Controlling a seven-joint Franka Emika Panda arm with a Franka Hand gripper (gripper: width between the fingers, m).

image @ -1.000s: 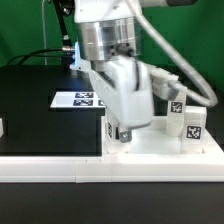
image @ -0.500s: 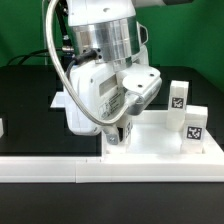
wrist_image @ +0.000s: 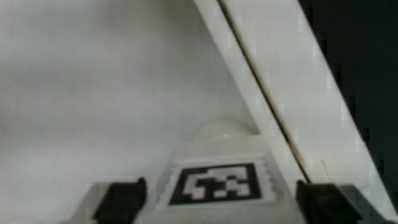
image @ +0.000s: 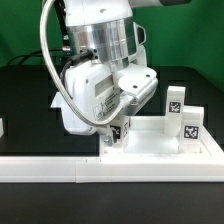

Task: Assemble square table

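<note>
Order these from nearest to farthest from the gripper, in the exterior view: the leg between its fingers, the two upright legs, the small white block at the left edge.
1. Leg with tag, between the fingers of the gripper, over the table top.
2. Two upright legs, on the exterior view's right; too close together to rank.
3. Small white block, far at the exterior view's left edge.

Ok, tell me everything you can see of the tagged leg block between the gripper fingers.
The small white plastic leg block carries a black-and-white tag and sits between the dark fingers of the gripper. It looks upright, low over the white square tray-like top near that top's corner at the exterior view's left. Whether it is seated in a socket is hidden.
</note>
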